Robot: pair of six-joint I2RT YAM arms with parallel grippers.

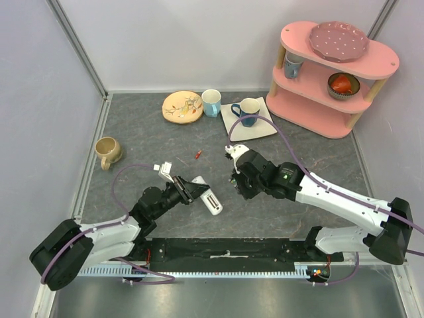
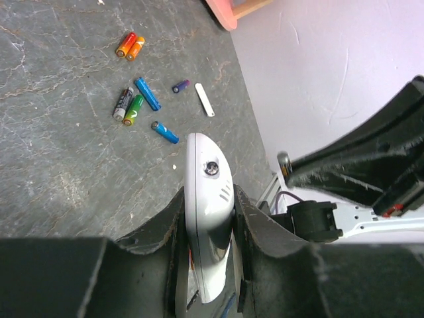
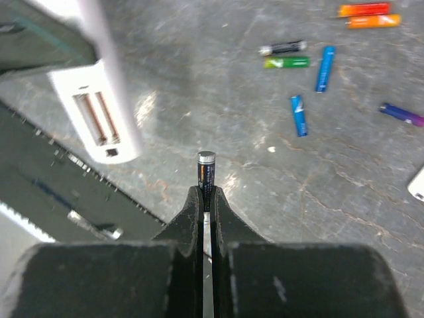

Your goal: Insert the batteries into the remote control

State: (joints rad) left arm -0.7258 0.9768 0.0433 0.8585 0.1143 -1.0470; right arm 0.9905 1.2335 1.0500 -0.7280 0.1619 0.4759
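Note:
My left gripper (image 1: 190, 188) (image 2: 207, 205) is shut on the remote control (image 1: 212, 203) (image 2: 207, 192), a slim white bar held above the table. Seen from the right wrist, the remote control (image 3: 99, 116) shows its open battery recess with two bare slots. My right gripper (image 1: 236, 185) (image 3: 206, 197) is shut on a dark battery (image 3: 206, 169) that sticks out past the fingertips, just right of the remote. Several loose batteries lie on the table: orange (image 3: 363, 9) (image 2: 130, 46), black (image 3: 283, 48), green (image 3: 286, 62) (image 2: 134, 109), blue (image 3: 299, 115) (image 2: 164, 132) and purple (image 3: 401, 114).
A small white cover piece (image 2: 205, 99) lies beside the batteries. One red-orange battery (image 1: 197, 154) lies apart, mid-table. A tan mug (image 1: 106, 152) stands left. At the back are a patterned plate (image 1: 182, 106), a light mug (image 1: 211, 102), a blue mug on a white plate (image 1: 262, 127), and a pink shelf (image 1: 331, 73).

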